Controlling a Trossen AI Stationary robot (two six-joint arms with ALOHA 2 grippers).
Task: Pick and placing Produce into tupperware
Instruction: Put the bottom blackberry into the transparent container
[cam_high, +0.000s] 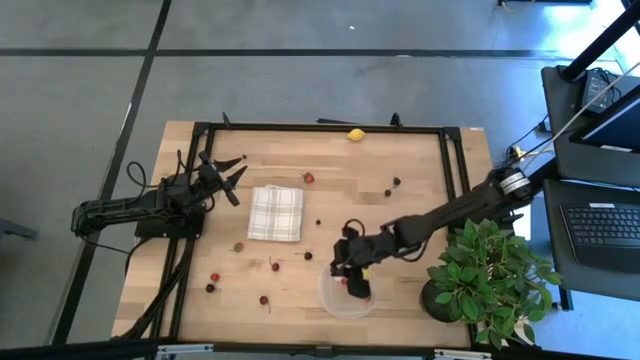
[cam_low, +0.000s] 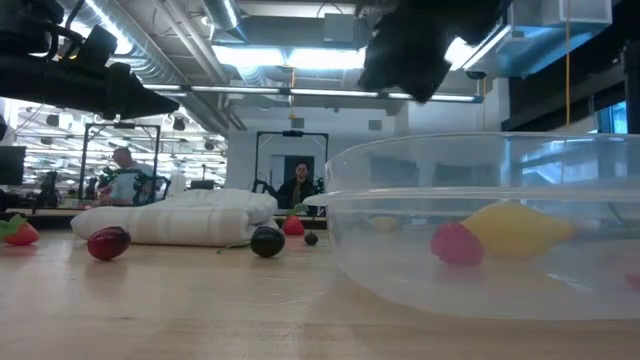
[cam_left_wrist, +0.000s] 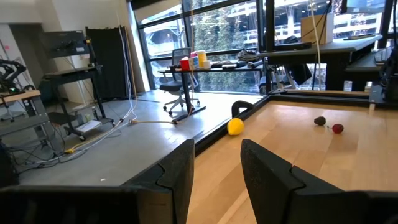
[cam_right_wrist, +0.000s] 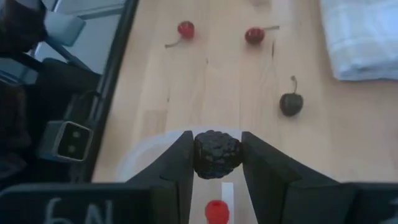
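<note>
**Right gripper holds a dark berry over the clear container**

The pale wooden surface (cam_high: 400, 215), edged by a black frame, sits on a grey floor crossed by dark lines. A white-and-grey checked cloth (cam_high: 275, 212) lies folded at centre-left of the high view, and a leafy potted plant (cam_high: 490, 275) stands at the lower right. Small red and dark berries are scattered around: several at lower left near (cam_high: 214, 277), one red berry (cam_high: 309, 178) above the cloth, and two small ones (cam_high: 392, 187) toward the upper middle. A yellow lemon (cam_high: 356, 134) rests at the top edge against the frame. Across the surface, the low view shows an open hall with ceiling lights, desks and seated people far off.

The tupperware (cam_high: 345, 295) sits at lower centre; in the low view it already holds a yellow fruit (cam_low: 515, 228) and a red berry (cam_low: 456, 243).

The right arm reaches in from the right, its right gripper (cam_right_wrist: 217, 155) poised over the container's rim, fingers closed narrowly on a dark bumpy berry (cam_right_wrist: 217, 154).

The left arm is drawn back at the left edge, its left gripper (cam_high: 228, 172) raised, fingers partly apart and holding nothing.
</note>
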